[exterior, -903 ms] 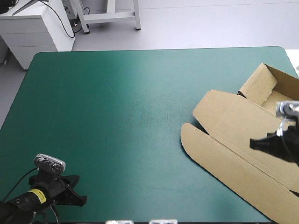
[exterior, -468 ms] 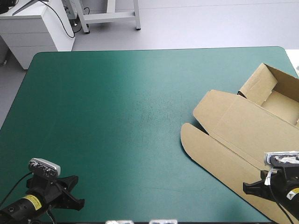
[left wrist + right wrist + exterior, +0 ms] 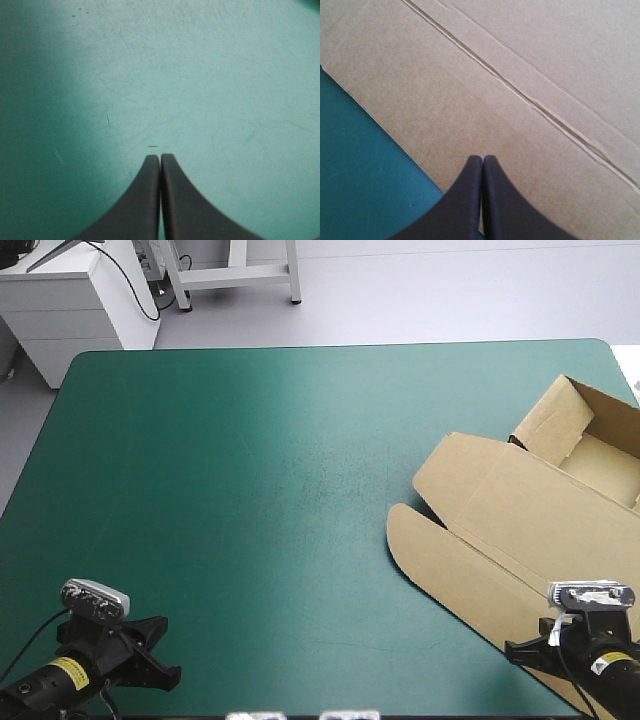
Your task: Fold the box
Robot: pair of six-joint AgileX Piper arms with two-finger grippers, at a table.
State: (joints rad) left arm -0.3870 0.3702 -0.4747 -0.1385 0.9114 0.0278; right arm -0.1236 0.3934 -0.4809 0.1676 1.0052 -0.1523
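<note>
High view: the brown box (image 3: 510, 510) lies on the right side of the teal-green cover (image 3: 250, 490). Its lid lies flat toward the near side and its walled tray is at the far right edge. The left gripper (image 3: 165, 665) hangs over bare cover at the near left corner. The right gripper (image 3: 522, 650) is over the lid's near end.

Left wrist view: the black fingers (image 3: 142, 200) are pressed together, empty, above bare cover.

Right wrist view: the fingers (image 3: 465, 200) meet in a point, clenched on nothing, just inside the lid's edge, with a crease ahead.
</note>
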